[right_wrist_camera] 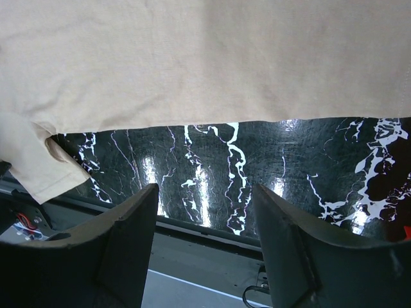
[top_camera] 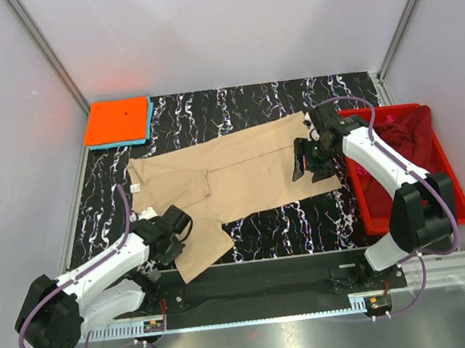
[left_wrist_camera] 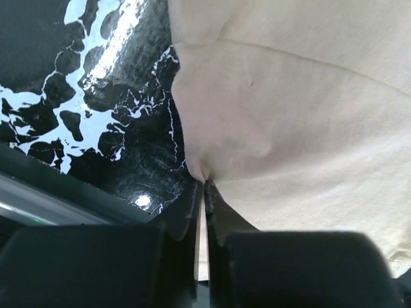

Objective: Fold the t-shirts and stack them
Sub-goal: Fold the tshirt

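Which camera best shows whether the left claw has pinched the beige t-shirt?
The left wrist view: the left claw is closed on the edge of the beige t-shirt. The top view shows the claw at the shirt's near corner, the contact too small to judge. The right wrist view shows cloth, the table top and the right claw, not that claw.

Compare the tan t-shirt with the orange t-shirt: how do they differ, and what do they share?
The tan t-shirt lies spread out across the middle of the table; the orange t-shirt is folded into a neat rectangle at the far left corner. The tan one covers far more surface as it lies. The left gripper pinches the tan shirt's edge; no gripper touches the orange one. Both are plain, single-coloured cloth.
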Tool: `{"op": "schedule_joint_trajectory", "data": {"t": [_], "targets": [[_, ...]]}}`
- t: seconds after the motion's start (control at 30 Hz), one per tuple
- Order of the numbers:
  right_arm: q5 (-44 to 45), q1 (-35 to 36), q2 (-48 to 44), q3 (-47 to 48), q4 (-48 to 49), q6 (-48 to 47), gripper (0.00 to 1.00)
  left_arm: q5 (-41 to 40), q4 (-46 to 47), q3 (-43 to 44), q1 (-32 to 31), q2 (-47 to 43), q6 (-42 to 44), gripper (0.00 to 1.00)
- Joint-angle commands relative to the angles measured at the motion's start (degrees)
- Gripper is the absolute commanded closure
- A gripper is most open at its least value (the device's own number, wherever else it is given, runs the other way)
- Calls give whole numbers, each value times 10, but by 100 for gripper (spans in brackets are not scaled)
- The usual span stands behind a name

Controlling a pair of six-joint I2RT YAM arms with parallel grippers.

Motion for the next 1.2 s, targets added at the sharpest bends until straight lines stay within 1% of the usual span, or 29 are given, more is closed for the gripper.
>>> {"op": "schedule_joint_trajectory", "data": {"t": [0.0, 0.07, 0.13, 0.23, 0.27, 0.4, 0.53, 0.6, 0.67, 0.7, 0.73, 0.93, 1.07, 1.17], "targets": [[12, 0, -23, 10, -2, 4, 32, -33, 18, -12, 2, -16, 3, 97], [29, -1, -18, 6, -6, 8, 32, -20, 12, -10, 6, -19, 4, 100], [44, -6, -15, 3, -14, 15, 31, -18, -8, 2, 6, -26, 0, 100], [65, -35, -9, -8, -12, 24, 35, -31, -60, 25, 6, -41, -19, 100], [79, -47, -5, -10, -9, 25, 38, -33, -78, 33, 6, -48, -23, 100], [102, -64, 13, -21, -5, 23, 46, -47, -113, 64, 10, -72, -26, 100], [119, -83, 26, -53, 16, 29, 47, -74, -138, 96, 16, -68, -17, 100], [118, -91, 28, -64, 35, 48, 48, -78, -152, 108, 21, -71, -20, 100], [124, -91, 31, -76, 47, 67, 53, -88, -169, 116, 29, -79, -21, 100], [123, -91, 32, -81, 51, 88, 54, -90, -172, 118, 33, -89, -17, 100], [140, -91, 30, -91, 56, 98, 56, -94, -175, 122, 38, -94, -15, 100], [196, -90, 3, -129, 87, 156, 60, -103, -185, 136, 62, -103, 3, 100], [218, -91, -2, -142, 90, 180, 60, -98, -169, 143, 63, -96, 16, 100], [238, -92, -16, -163, 101, 202, 57, -93, -153, 145, 63, -90, 27, 100]]}}
